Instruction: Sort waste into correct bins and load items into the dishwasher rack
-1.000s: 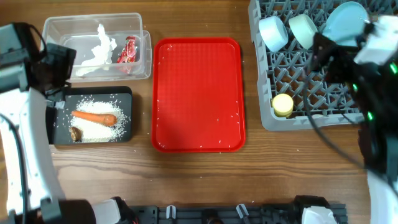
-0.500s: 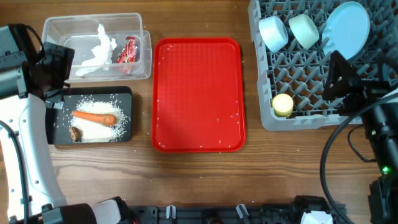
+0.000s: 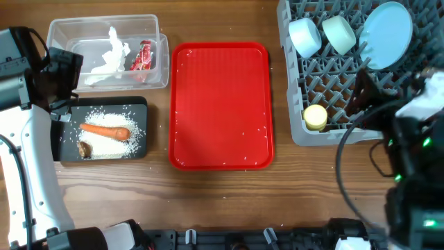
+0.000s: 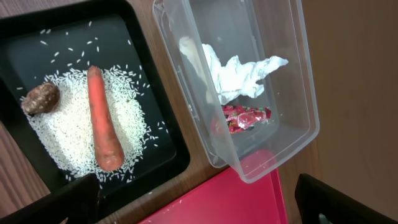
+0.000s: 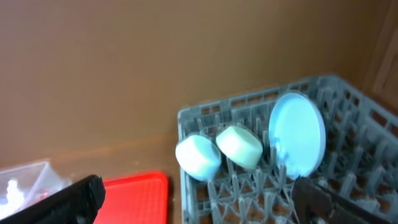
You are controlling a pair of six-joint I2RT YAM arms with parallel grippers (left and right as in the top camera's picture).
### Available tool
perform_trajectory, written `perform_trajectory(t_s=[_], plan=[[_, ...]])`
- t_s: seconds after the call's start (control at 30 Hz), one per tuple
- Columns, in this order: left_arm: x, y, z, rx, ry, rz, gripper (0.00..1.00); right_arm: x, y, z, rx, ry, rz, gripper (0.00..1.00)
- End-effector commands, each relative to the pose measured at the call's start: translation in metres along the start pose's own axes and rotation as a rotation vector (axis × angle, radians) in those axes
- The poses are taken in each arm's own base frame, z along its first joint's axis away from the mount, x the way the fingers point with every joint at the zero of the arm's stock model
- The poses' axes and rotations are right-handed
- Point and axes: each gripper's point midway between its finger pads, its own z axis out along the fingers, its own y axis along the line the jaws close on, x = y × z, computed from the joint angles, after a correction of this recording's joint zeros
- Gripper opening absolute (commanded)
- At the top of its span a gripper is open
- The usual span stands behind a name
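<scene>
1. Wooden table point(image 3: 222, 201) fills the overhead view; a flat red serving tray point(image 3: 220, 104) lies at its middle, with a few stray white grains on it.
2. On the left arm's side we see the clear tub point(image 3: 66, 35); the crumpled white tissue point(image 3: 111, 52) and the red wrapper point(image 3: 143, 55) lie inside it, side by side.
3. The black tray point(image 3: 139, 104) sits just beside the tub, on its near side; it holds a bed of rice point(image 3: 111, 142), with the carrot point(image 3: 104, 130) lying flat on the grains and the small brown lump point(image 3: 84, 148) near one end of the carrot, not touching it.
4. On the right arm's side stands the grey dishwasher rack point(image 3: 333, 83); the pale blue bowl point(image 3: 304, 36) and the mint-green bowl point(image 3: 338, 33) are tipped among the far pegs, the pale blue plate point(image 3: 386, 35) stands on edge beside them, and the yellow cup point(image 3: 316, 117) sits in the near corner towards the red tray.
5. We find the left gripper point(image 4: 199, 200) above the tub and black tray, its fingers spread wide with nothing between them; the right gripper point(image 5: 199, 198) is raised near the rack, fingers likewise wide apart and empty.
</scene>
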Motion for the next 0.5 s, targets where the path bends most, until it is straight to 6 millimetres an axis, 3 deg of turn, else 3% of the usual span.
perform_trajectory(t_s=[0.0, 0.2, 0.47], plan=[[-0.001, -0.001, 0.0, 0.002, -0.003, -0.003, 1.0, 0.045, -0.01, -0.01, -0.012, -0.097, 0.008, 1.0], [-0.001, -0.001, 0.0, 0.002, -0.003, -0.003, 1.0, 0.113, -0.019, -0.011, -0.064, -0.196, 0.026, 1.0], [-0.001, -0.001, 0.0, 0.002, -0.003, -0.003, 1.0, 0.155, -0.03, -0.008, -0.056, -0.235, 0.026, 1.0]])
